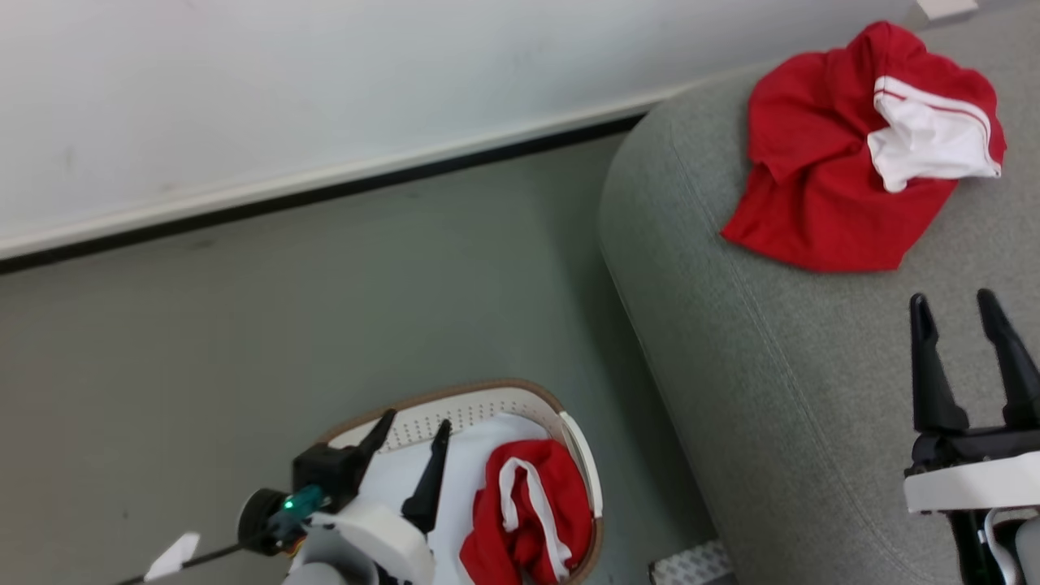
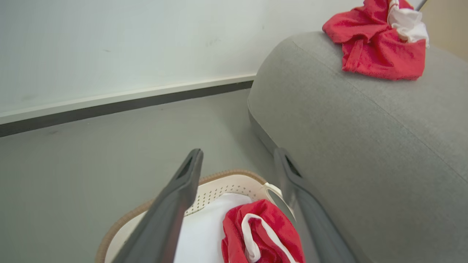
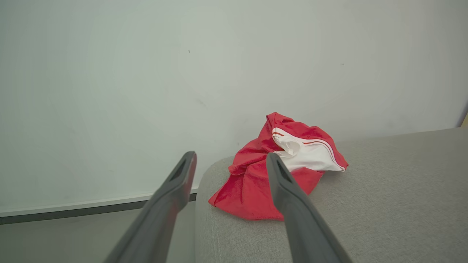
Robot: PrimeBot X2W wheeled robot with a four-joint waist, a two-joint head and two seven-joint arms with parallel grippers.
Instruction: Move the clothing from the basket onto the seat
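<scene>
One piece of red clothing (image 1: 837,162) with a white band lies crumpled on the grey seat (image 1: 780,366), near its far rounded end; it appears as clothing (image 2: 376,47) and clothing (image 3: 256,182) in the wrist views. A second red garment (image 1: 528,512) with white trim lies in the white basket (image 1: 479,406) on the floor, on a plain white cloth (image 1: 463,471). My left gripper (image 1: 414,422) hovers open over the basket's left half, nothing between its fingers. My right gripper (image 1: 955,305) stands open above the seat, short of the garment there. In the left wrist view the garment (image 2: 263,233) lies below the open left gripper (image 2: 237,155).
A pale wall with a white and dark skirting (image 1: 325,187) runs behind the grey floor (image 1: 284,325). The basket sits close to the seat's side. A small white perforated object (image 1: 691,565) lies on the floor by the seat's base.
</scene>
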